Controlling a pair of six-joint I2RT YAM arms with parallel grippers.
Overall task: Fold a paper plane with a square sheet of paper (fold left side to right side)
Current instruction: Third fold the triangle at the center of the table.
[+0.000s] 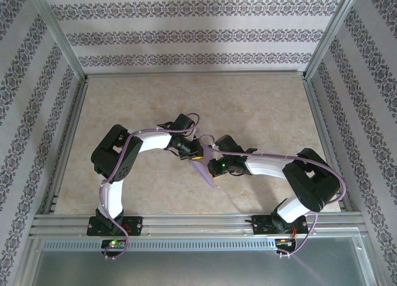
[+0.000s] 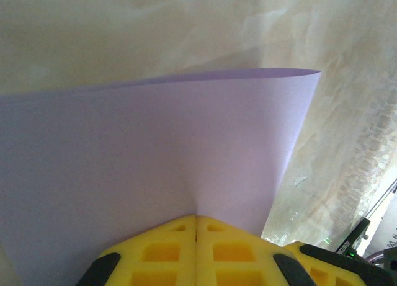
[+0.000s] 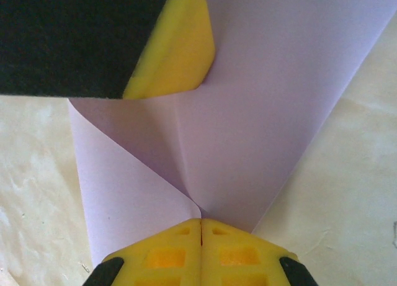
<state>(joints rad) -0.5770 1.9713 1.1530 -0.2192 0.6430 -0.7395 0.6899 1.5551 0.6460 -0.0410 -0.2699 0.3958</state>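
Note:
The square sheet of paper (image 1: 205,172) is lavender-purple and lies bent on the middle of the table, pinched between both arms. In the left wrist view my left gripper (image 2: 196,216) has its yellow jaws pressed together on the paper's (image 2: 155,149) near edge, and the sheet curves away in front of them. My right gripper (image 3: 201,219) is likewise shut on a folded-over edge of the paper (image 3: 267,106). A yellow finger of the left gripper (image 3: 180,50) touches the sheet just beyond it. From above, the left gripper (image 1: 195,151) and right gripper (image 1: 214,160) meet closely over the paper.
The beige marbled table (image 1: 186,100) has open surface behind and to both sides of the arms. Aluminium frame posts and a rail (image 1: 198,224) border it, with patterned walls beyond. The right gripper's yellow finger (image 2: 313,261) shows low right in the left wrist view.

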